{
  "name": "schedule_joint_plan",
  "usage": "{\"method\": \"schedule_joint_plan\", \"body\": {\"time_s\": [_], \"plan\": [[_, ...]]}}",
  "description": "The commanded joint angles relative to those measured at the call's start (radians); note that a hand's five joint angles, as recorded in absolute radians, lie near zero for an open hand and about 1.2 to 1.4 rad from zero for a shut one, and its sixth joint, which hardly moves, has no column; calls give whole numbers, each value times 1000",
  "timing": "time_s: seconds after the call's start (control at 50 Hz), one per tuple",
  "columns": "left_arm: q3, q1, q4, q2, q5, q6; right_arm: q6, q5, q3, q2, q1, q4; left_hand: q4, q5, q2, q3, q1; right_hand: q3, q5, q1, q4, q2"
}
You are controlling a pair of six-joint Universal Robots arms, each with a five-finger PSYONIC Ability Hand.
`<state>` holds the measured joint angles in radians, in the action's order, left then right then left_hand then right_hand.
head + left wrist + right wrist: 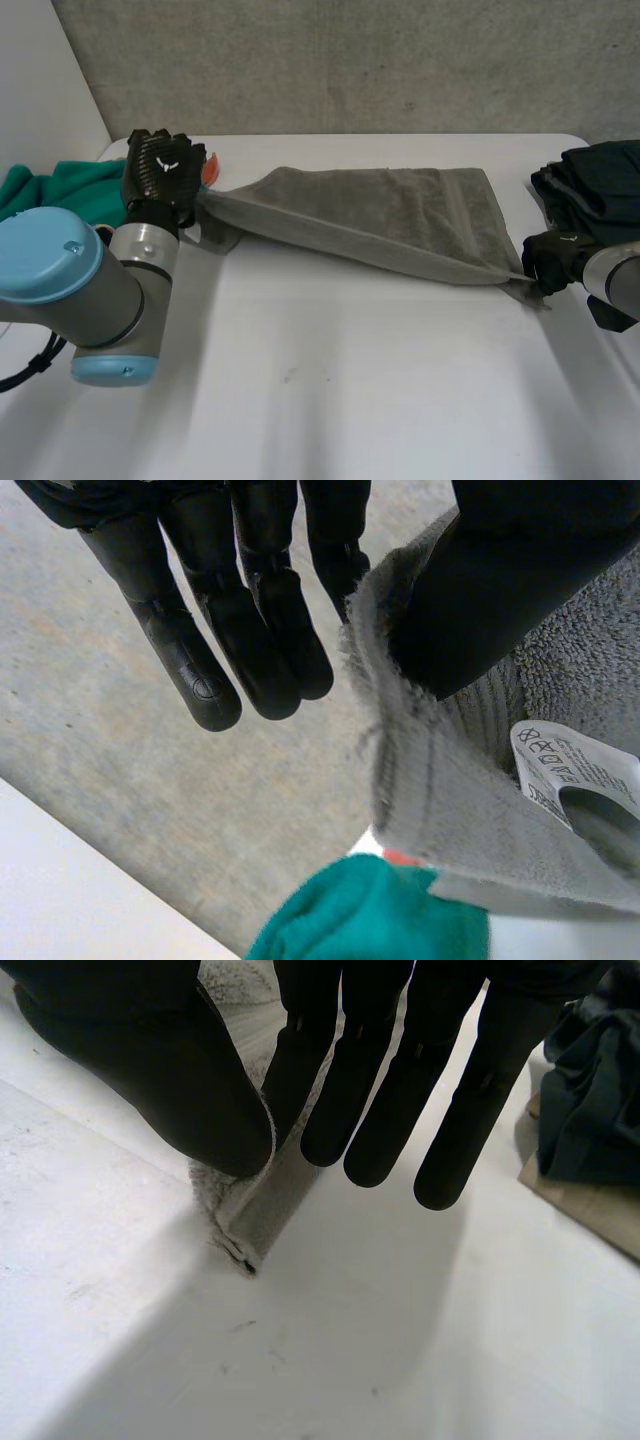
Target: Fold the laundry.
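Towel (380,215): grey terry, stretched into a long strip over smooth white table (330,400).
Left hand (162,172): one end pinched under thumb.
Right hand (553,262): hemmed corner pinched.

Grey terry towel (400,215): stretched across the far table, one end pinched by left hand (165,170), opposite corner by right hand (548,262); white label (570,770) at left end. Teal cloth (50,185): crumpled, far left. Dark garments (600,180): piled, far right.

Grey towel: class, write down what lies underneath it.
The white table runs under the grey towel, pinched at its ends by the left hand and right hand; the surface directly beneath is covered.
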<state>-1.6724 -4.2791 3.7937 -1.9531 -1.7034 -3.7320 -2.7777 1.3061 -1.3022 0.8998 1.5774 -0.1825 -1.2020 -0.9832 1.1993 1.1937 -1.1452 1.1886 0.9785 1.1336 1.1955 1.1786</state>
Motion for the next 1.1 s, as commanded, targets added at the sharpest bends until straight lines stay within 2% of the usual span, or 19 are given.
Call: {"method": "schedule_joint_plan", "body": {"time_s": [0.02,0.08,0.14,0.2,0.22,0.3,0.38,0.5,0.58,0.7,0.86,1.0,1.1], "plan": [[-59,1,-155,83,-1,6,88,-10,-86,135,-25,-6,-194,-239,197,203,-251,208,243,263,201,218],[-108,-2,-259,146,4,0,167,-15,-137,206,-43,-29,-194,-239,197,203,-251,208,243,263,201,218],[-171,-1,-367,220,5,-6,378,-8,-244,332,-54,-113,-194,-239,197,203,-251,208,243,263,201,218],[-236,7,-475,299,8,-8,510,4,-305,401,-57,-179,-194,-239,197,203,-251,208,243,263,201,218],[-253,7,-502,321,8,-8,605,15,-357,448,-68,-230,-194,-239,197,203,-251,208,243,263,201,218],[-348,7,-633,428,10,-19,798,76,-488,579,-138,-321,-194,-239,197,203,-251,208,243,263,201,218],[-403,10,-684,464,11,-58,898,87,-545,631,-181,-341,-194,-239,197,203,-251,208,243,263,201,218],[-394,25,-620,439,16,-85,873,78,-546,625,-178,-278,-194,-239,197,203,-251,208,243,263,201,218],[-333,25,-510,340,14,-92,811,85,-496,559,-148,-158,-194,-239,197,203,-251,208,243,263,201,218],[-158,22,-379,136,2,-94,696,111,-347,374,-30,43,-194,-239,197,203,-251,208,243,263,201,218],[112,24,-295,-107,-8,-92,682,191,-68,84,99,305,-194,-239,197,203,-251,208,243,263,201,218],[388,25,-305,-334,-134,-126,676,190,167,-122,116,446,-194,-239,197,203,-251,208,243,263,201,218],[517,42,-296,-424,-194,-224,675,180,297,-248,136,508,-183,-227,186,191,-240,208,243,263,201,218]]}}
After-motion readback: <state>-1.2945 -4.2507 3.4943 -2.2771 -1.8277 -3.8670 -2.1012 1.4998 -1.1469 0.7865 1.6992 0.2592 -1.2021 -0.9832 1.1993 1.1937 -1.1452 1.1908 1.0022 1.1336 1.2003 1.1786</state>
